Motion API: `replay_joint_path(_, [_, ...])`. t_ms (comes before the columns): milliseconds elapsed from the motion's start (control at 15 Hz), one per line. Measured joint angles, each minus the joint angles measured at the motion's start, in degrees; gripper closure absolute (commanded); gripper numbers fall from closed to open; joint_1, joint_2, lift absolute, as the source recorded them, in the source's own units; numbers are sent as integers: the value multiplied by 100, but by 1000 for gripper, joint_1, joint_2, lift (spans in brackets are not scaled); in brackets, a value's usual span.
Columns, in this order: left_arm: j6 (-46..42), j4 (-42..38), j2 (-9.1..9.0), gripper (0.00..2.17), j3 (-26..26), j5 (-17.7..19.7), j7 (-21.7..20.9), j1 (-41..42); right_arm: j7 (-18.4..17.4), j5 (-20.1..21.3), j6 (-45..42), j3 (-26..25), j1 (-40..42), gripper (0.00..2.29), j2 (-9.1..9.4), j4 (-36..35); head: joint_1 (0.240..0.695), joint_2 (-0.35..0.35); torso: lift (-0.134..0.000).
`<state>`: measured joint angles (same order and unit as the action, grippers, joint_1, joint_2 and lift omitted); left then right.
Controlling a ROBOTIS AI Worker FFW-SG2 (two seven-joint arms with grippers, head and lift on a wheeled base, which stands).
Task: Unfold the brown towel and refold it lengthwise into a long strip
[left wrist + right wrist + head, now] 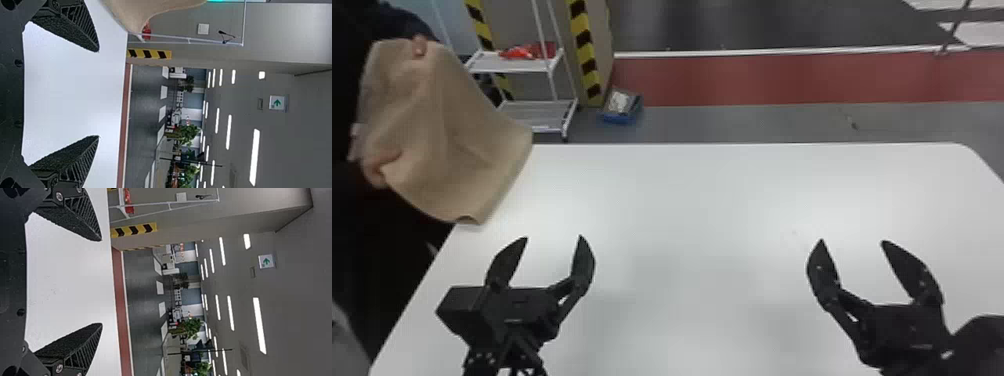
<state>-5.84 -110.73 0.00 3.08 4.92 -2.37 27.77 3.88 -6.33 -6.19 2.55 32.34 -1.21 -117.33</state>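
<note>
Brown towel [442, 130] is hanging up in a person's hands, beyond and to the left of the left tool [553, 237], well apart from the right tool [852, 241]. Both tools are sitting wide, fingers spread, holding nothing. Counting: one towel, two tools, two hands, one upper [419, 46], one lower [379, 167]. Towel's low edge is overlapping the surface's [702, 200] far left corner in the head view (can't tell if it's touching). Surface is showing white. Behind it, a white rack [507, 64] is carrying red stuff, a blue box [621, 106] is resting on the floor, and a red strip [757, 80] is running across.
</note>
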Motion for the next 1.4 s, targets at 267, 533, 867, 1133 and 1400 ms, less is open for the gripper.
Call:
replay_joint_path(267, [0,8,0,90,2,0,0,0,0,0,0,0,0,117,7,2,695,75,-123])
replay_joint_path(533, [0,15,0,90,2,0,0,0,0,0,0,0,0,117,7,18,695,75,-123])
replay_joint_path(867, [0,17,0,90,3,0,0,0,1,-2,0,-1,0,117,7,34,695,75,-123])
replay_joint_path(1133, [-1,17,0,90,1,0,0,0,-1,-8,0,-2,0,117,7,42,695,75,-123])
replay_joint_path(1400, [0,33,0,90,1,0,0,0,-1,-9,0,-5,0,117,7,44,695,74,-123])
